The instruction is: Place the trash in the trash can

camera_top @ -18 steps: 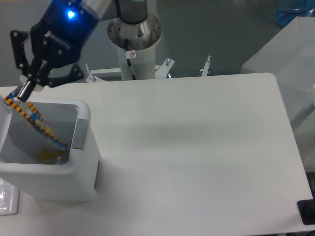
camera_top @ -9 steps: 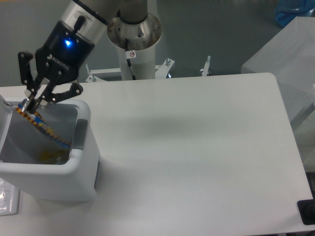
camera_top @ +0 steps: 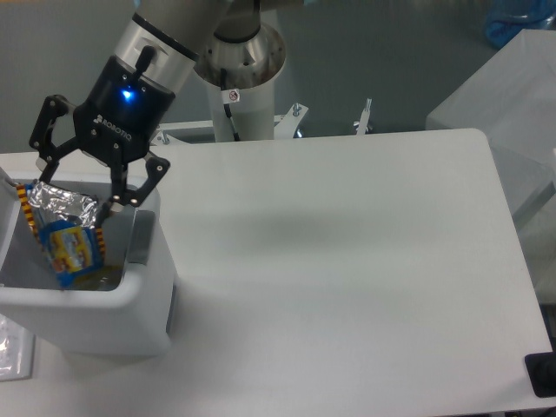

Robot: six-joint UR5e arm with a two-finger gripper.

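Inside trash can (camera_top: 143,287), blue snack packet (camera_top: 69,248) just below spread tool (camera_top: 71,201).

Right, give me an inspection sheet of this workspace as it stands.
Surface: white table, bare across the middle and right.
Job's things: blue snack packet with a silver foil top sits inside the white trash can, below the fingers; bottle not seen.
Clutter: clear flat item at the left edge, beside the can.
Grippers: gripper open over the can's mouth, holding nothing.
Cables: one thin cable on the arm's pedestal.
Surroundings: grey floor, white box far right.
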